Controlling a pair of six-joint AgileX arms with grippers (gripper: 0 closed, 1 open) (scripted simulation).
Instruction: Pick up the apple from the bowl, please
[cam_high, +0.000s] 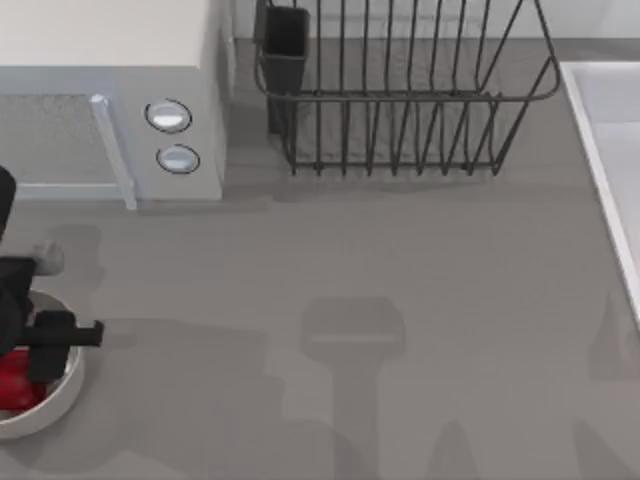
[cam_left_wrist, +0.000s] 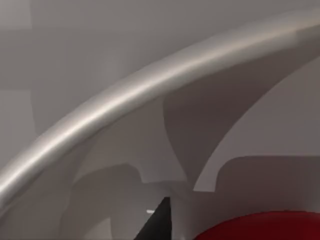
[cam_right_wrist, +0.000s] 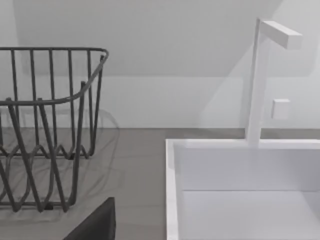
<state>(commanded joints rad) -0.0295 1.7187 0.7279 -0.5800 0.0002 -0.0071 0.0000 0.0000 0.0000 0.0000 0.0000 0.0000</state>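
The off-white bowl (cam_high: 68, 392) sits at the table's front left edge with the red apple (cam_high: 14, 388) inside it. My left gripper (cam_high: 38, 348) reaches down into the bowl, right over the apple and covering part of it. In the left wrist view the bowl's thick rim (cam_left_wrist: 125, 100) curves close by, the apple (cam_left_wrist: 260, 227) lies just below, and one dark fingertip (cam_left_wrist: 159, 220) stands a little apart from it. The gripper is open and the apple rests in the bowl. A dark part of my right gripper (cam_right_wrist: 95, 225) edges into the right wrist view.
A microwave (cam_high: 110, 90) with two round knobs stands at the back left. Behind the middle is a dark wire dish rack (cam_high: 400, 100). A white sink (cam_high: 610, 150) with a faucet (cam_right_wrist: 260, 80) runs along the right edge.
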